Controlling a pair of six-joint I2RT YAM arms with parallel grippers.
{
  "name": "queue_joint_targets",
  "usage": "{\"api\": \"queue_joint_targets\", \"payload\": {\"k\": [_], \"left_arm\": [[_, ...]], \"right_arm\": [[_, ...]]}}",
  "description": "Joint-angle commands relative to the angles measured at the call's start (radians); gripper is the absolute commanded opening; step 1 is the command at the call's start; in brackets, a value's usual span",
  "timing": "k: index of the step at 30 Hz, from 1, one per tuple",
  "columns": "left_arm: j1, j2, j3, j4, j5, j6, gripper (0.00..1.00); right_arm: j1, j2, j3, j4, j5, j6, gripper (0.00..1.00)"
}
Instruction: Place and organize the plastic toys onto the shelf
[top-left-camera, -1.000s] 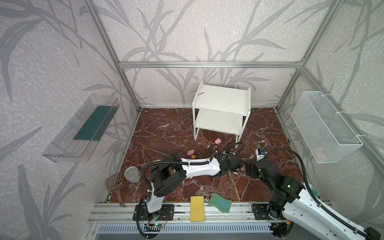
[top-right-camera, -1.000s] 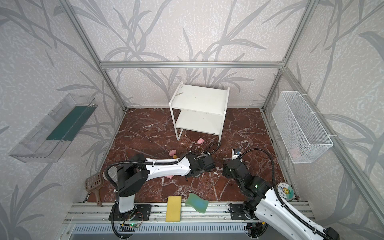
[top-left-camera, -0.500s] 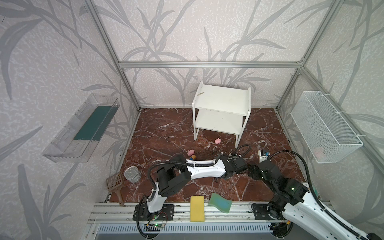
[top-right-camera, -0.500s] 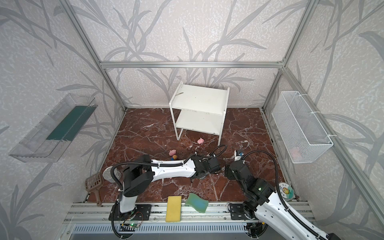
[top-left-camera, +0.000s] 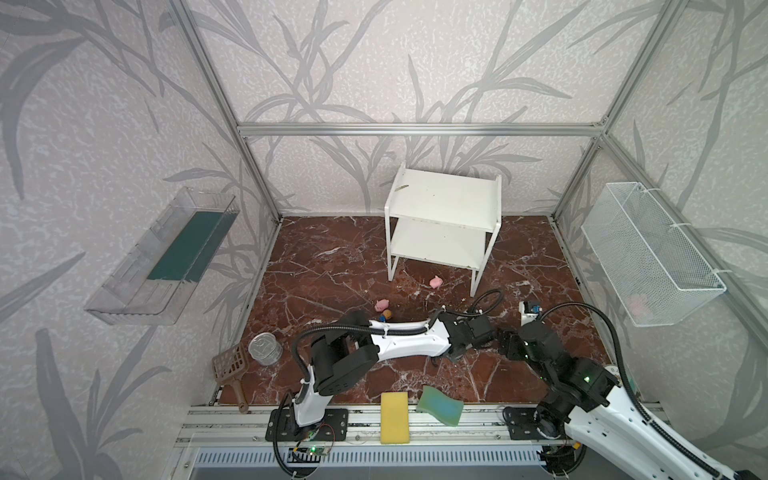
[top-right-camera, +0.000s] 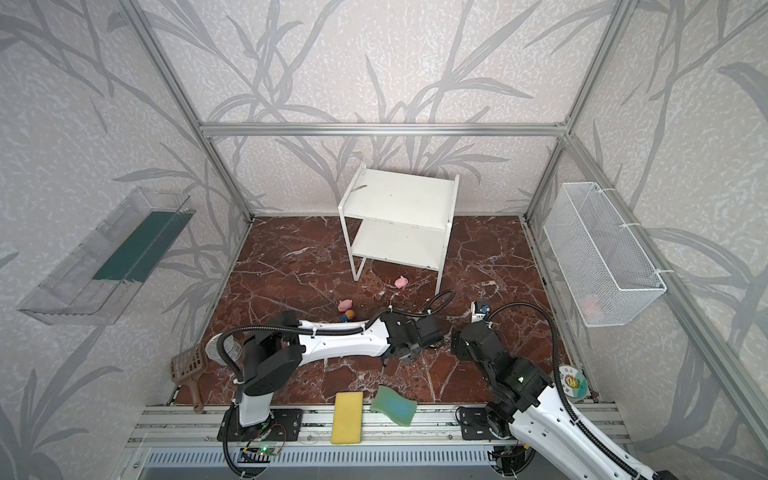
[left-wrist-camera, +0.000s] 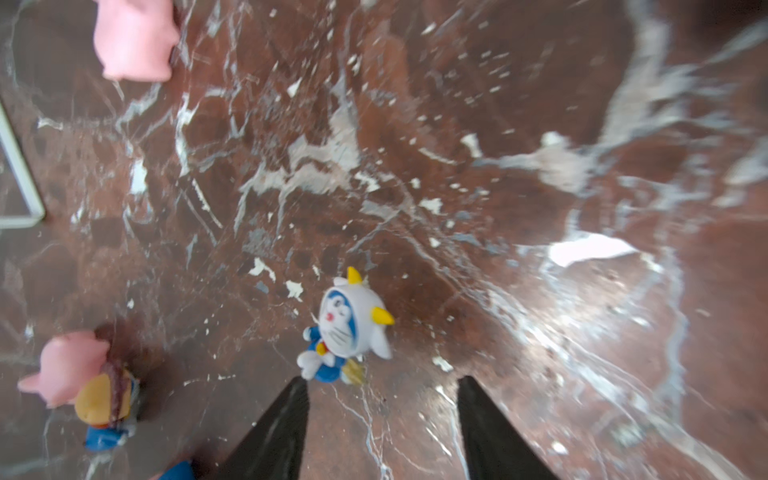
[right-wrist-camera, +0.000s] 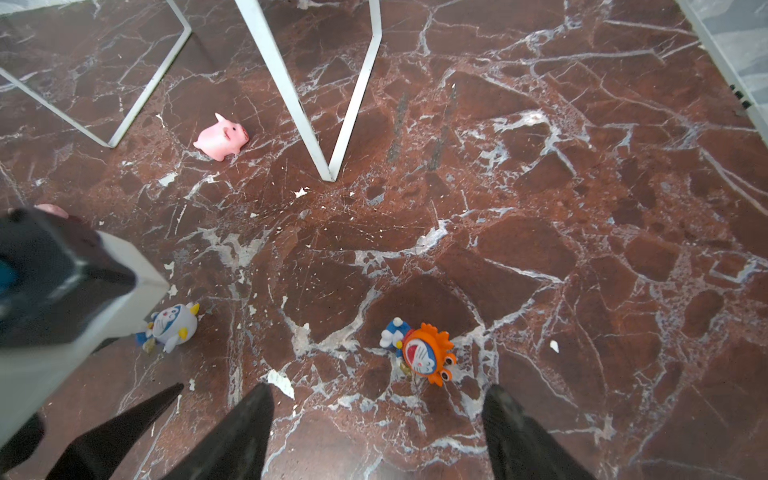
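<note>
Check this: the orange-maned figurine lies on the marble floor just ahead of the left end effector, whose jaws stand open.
Wrong arm. The orange-maned figurine lies on the marble floor just ahead of the right end effector, whose jaws stand open; the right wrist view shows it. Ahead of the left end effector lies the white-hooded figurine.

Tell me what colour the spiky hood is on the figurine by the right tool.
The hood is orange; the right wrist view shows it best.
</note>
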Motion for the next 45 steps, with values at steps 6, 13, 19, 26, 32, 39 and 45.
{"api": "queue_joint_targets", "payload": {"k": [6,13,19,26,32,39,45], "left_arm": [[0.096,-0.254,-0.173,0.073,0.148,0.032,0.68],[0.223,-0.418,-0.305,0.111,0.165,0.011,0.68],[0.291,-0.506,-0.372,0.136,0.138,0.004,0.69],[0.373,-0.634,-0.455,0.161,0.158,-0.03,0.74],[0.421,-0.71,-0.515,0.18,0.172,-0.038,0.76],[0.434,-0.718,-0.525,0.183,0.178,-0.038,0.76],[0.434,-0.698,-0.521,0.199,0.192,-0.034,0.76]], "right_arm": [[-0.004,0.194,-0.045,0.223,-0.268,-0.054,0.77],[0.018,0.464,0.017,0.408,-0.503,-0.055,0.52],[0.071,0.639,0.08,0.583,-0.598,-0.034,0.39],[0.12,0.824,0.175,0.669,-0.65,-0.028,0.33],[0.128,0.919,0.204,0.718,-0.662,-0.013,0.33],[0.126,0.919,0.163,0.704,-0.637,0.006,0.32],[0.099,0.886,0.12,0.678,-0.602,0.004,0.32]]}}
